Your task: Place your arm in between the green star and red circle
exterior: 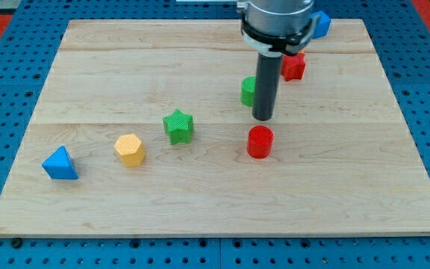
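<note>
Toward the worktop's bottom-left corner a blue triangular block [59, 164] is seen, and just to its right a yellow hexagonal block [129, 149]. Further right, near the middle of the board, the green star [178, 125] is found, standing alone. The red circle [260, 141] lies to the star's right, slightly nearer the bottom edge, well apart from it. Just above the red circle my tip [263, 118] is planted on the wood; being a bare rod, it has nothing to open or close and nothing is held. A green block [248, 90], shape unclear, is half hidden behind the rod. Toward the top-right corner a red block [295, 66] and a blue block [321, 25] are partly covered by the arm.

The star therefore lies well to the tip's left, the circle close beneath it towards the bottom edge. A move left and slightly toward the bottom edge is judged necessary. If the path is cut too low, the red circle could be clipped and shoved away; if overshot, the star could be nudged, and the gap would be shifted.
</note>
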Tool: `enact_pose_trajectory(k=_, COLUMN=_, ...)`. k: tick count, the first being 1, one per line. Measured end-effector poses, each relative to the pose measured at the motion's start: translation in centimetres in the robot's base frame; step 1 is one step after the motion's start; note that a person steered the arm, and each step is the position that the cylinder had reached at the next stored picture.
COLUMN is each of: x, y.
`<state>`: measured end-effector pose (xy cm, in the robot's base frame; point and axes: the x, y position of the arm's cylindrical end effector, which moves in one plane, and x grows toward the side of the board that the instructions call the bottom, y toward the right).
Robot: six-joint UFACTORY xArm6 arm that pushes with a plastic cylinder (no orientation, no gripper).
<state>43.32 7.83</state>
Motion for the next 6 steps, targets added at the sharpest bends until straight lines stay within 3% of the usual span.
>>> enact_pose_trajectory(k=1, x=2.2, y=2.8)
enact_pose_trajectory(k=2, x=8.2, y=3.4)
enact_pose_trajectory(k=3, x=11.2, y=0.3)
enact_pose_trajectory(k=4, x=9.2, y=-5.2)
enact_pose_trajectory(k=5, x=5.0, y=-7.3)
enact_pose_trajectory(k=6, x=3.7, y=-7.5)
